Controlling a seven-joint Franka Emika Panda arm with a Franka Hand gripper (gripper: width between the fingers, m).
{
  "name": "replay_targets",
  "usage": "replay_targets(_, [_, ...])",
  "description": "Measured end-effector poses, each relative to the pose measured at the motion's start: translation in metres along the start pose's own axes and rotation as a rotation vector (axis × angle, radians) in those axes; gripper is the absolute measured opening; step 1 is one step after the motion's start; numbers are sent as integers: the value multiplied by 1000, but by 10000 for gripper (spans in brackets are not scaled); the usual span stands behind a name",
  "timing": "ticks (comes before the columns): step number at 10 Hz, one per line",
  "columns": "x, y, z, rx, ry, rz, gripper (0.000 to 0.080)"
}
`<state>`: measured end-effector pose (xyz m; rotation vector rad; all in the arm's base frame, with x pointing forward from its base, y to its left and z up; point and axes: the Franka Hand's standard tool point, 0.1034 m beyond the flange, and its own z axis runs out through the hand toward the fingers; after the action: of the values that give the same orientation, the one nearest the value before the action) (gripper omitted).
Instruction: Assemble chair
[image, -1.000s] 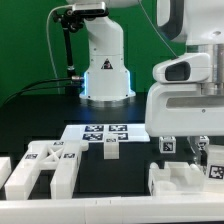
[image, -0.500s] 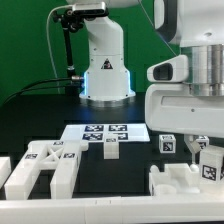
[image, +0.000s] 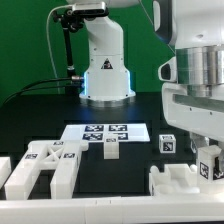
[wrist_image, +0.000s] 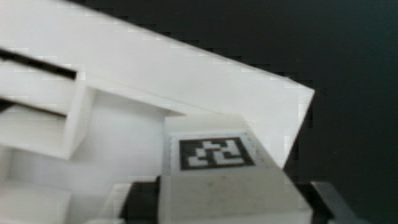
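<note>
Two fingers (wrist_image: 139, 204) of the pincer (wrist_image: 228, 205) flank a tagged white chair part (wrist_image: 217, 150); whether they clamp it, I cannot tell. Other chair parts (image: 42, 166) lie near the marker board (image: 103, 131).

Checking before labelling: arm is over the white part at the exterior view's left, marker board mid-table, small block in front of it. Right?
No: the arm hangs over the white part at the exterior view's right, not the left. The marker board mid-table and the small block in front of it are correct. The exterior view shows it.
</note>
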<state>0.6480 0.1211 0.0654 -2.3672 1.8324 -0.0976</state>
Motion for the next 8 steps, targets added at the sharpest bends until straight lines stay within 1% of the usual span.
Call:
replay_targets(2, [0,0,0,1,-3,73,291])
replay_targets(6, [2,-1,1,16,-55,444,291])
replay_targets(8, [3,-1,0,14,-54,509,291])
